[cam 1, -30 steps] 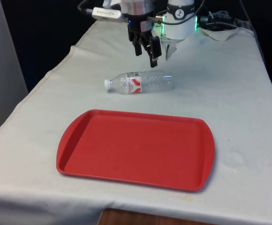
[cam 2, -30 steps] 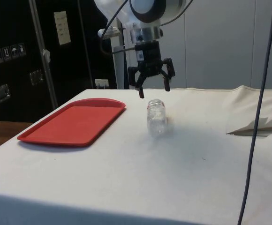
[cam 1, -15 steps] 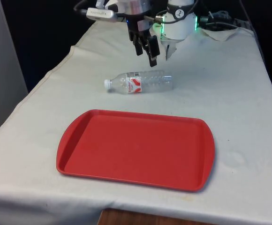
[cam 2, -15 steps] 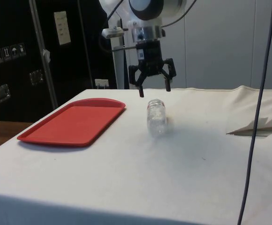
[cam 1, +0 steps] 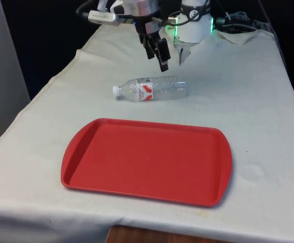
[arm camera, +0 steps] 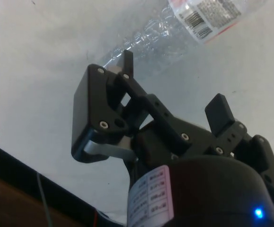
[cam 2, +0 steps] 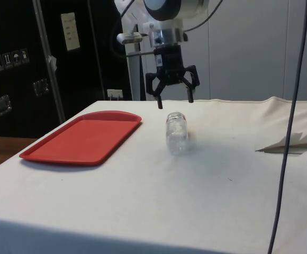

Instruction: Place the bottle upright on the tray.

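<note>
A clear plastic bottle (cam 1: 151, 88) with a white cap and a red-and-white label lies on its side on the white cloth, cap towards the front view's left. It also shows end-on in the side view (cam 2: 177, 132) and lengthwise in the wrist view (arm camera: 175, 35). The red tray (cam 1: 147, 159) lies flat nearer the camera, with nothing on it (cam 2: 82, 138). My gripper (cam 1: 162, 61) hangs open above and just behind the bottle, fingers spread and holding nothing (cam 2: 173, 101). One fingertip (arm camera: 127, 64) overlaps the bottle's ribbed body in the wrist view.
Crumpled white cloth and cables (cam 1: 241, 28) lie at the far end by the robot's base. A cable (cam 2: 291, 127) hangs down on the side view's right. White cloth surrounds the tray and bottle on all sides.
The gripper has turned a little about its wrist. The bottle and tray have not moved.
</note>
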{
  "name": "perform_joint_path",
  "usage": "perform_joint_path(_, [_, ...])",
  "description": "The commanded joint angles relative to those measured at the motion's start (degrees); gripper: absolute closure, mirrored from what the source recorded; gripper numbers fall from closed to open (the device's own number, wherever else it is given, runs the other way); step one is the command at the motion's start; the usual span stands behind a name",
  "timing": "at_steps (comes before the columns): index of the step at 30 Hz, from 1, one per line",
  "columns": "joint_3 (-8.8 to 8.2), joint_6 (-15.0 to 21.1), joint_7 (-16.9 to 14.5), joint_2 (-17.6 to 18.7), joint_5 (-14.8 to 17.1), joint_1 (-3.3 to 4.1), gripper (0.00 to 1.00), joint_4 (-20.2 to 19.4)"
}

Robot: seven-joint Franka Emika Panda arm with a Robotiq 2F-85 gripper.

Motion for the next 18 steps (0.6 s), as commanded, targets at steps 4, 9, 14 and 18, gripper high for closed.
perform_joint_path(4, [0.06, -0.7, -0.2, 0.8, 1.8, -0.17, 0.0, 0.9])
perform_joint_path(9, [0.11, -0.7, -0.3, 1.9, 3.3, -0.23, 0.0, 1.7])
perform_joint_path(14, [-0.11, -0.4, -0.1, 3.0, 4.1, 0.0, 0.0, 2.2])
perform_joint_path(18, [0.06, -1.0, -0.9, 4.0, 6.2, -0.4, 0.0, 2.9])
